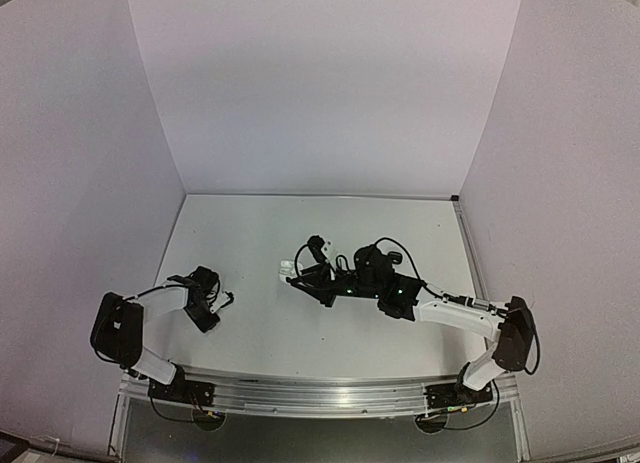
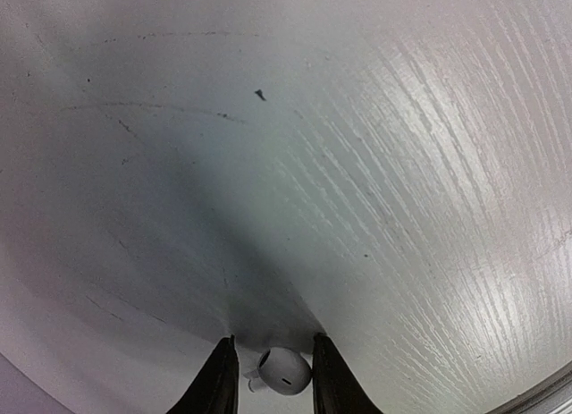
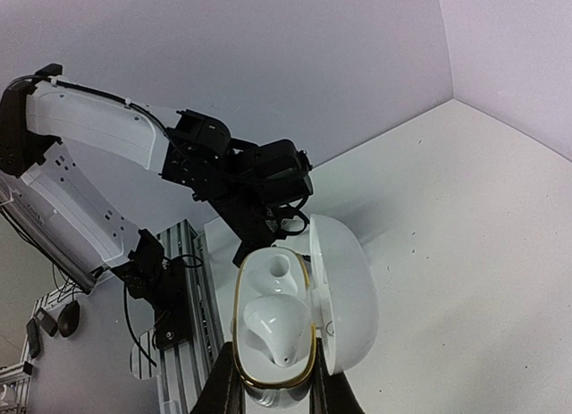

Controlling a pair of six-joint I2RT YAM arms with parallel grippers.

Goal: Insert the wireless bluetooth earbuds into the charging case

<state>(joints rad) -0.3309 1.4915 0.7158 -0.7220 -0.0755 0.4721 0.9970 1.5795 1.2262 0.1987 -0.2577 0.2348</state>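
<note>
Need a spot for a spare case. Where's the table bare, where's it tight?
Bare: the table strip along the back wall, and the near middle between left claw and right arm. Crowded: centre, around the right claw gripping the open case.

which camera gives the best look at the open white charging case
Right wrist view: the open white rounded plastic charging case shows large, held between the right fingers, its wells and lid clear. The top external view shows only a small white speck at that arm's tip. The left wrist view misses it.
</note>
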